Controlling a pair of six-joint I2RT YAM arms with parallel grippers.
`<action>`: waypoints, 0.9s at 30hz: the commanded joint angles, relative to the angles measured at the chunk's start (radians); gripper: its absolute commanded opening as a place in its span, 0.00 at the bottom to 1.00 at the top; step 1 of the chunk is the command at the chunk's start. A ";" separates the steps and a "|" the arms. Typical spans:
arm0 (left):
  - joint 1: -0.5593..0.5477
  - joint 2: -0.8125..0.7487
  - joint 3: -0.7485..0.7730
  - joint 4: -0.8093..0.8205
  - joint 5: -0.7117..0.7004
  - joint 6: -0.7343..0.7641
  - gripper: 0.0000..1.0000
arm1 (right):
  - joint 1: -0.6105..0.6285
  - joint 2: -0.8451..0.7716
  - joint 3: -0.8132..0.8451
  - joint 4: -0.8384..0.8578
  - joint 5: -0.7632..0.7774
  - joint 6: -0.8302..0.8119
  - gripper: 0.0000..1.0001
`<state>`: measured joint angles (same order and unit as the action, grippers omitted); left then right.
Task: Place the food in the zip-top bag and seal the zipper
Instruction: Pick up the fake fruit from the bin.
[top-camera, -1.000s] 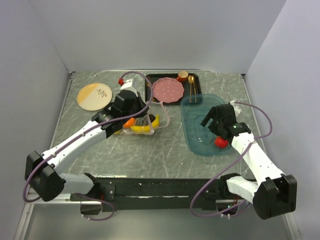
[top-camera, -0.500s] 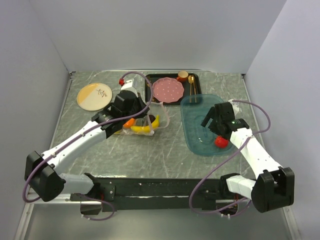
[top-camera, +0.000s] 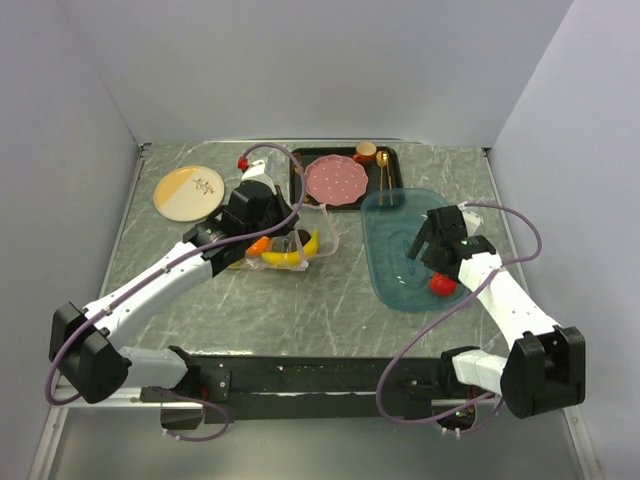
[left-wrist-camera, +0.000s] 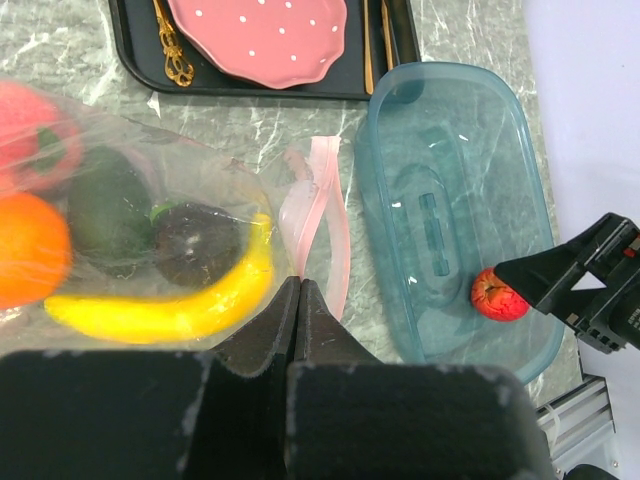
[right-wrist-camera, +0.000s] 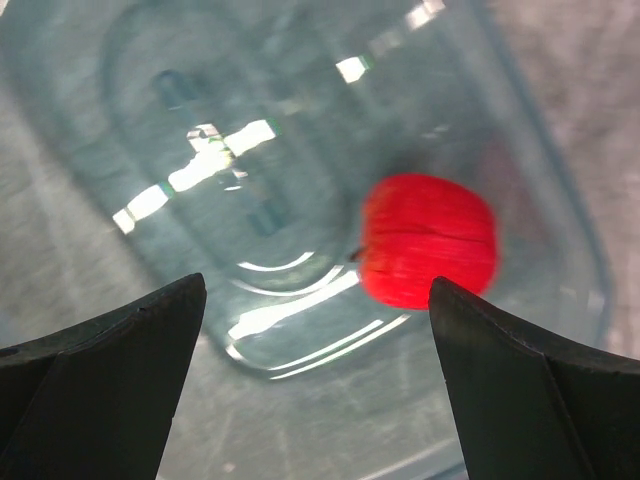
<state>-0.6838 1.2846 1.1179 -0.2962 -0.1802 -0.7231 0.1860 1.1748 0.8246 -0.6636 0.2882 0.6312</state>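
The zip-top bag (left-wrist-camera: 150, 190) lies crumpled on the table with a yellow banana (left-wrist-camera: 170, 312), an orange (left-wrist-camera: 25, 250), two dark fruits (left-wrist-camera: 195, 242) and a pink-red piece (left-wrist-camera: 30, 135) inside. Its pale pink zipper (left-wrist-camera: 322, 205) curls away from the mouth. My left gripper (left-wrist-camera: 293, 287) is shut, its tips pinching the clear film at the bag's mouth beside the zipper; from above it shows as the left gripper (top-camera: 288, 240). A red food piece (right-wrist-camera: 428, 240) rests in the blue tray (top-camera: 385, 285). My right gripper (right-wrist-camera: 316, 285) hangs open above the tray, the red piece near its right finger.
A black tray (top-camera: 297, 185) at the back holds a pink dotted plate (top-camera: 335, 180), gold cutlery (top-camera: 383, 175) and an orange cup (top-camera: 366, 151). A cream and orange plate (top-camera: 188, 191) lies back left. A small red thing (top-camera: 242, 161) sits on the left arm.
My right gripper has shifted slightly right and toward the front over the blue tray, still open. The left gripper and the bag have not moved.
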 joint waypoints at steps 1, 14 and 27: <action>0.003 -0.016 0.006 0.032 0.002 -0.004 0.01 | -0.010 -0.061 0.021 -0.039 0.121 0.004 1.00; 0.003 0.002 0.026 0.029 0.016 0.008 0.01 | -0.043 0.057 -0.010 -0.002 0.137 0.052 1.00; 0.004 -0.002 0.033 0.020 -0.001 0.017 0.01 | -0.082 0.166 -0.013 0.058 0.118 0.036 0.98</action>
<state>-0.6838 1.2877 1.1183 -0.2966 -0.1772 -0.7189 0.1131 1.3296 0.7750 -0.6575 0.3721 0.6621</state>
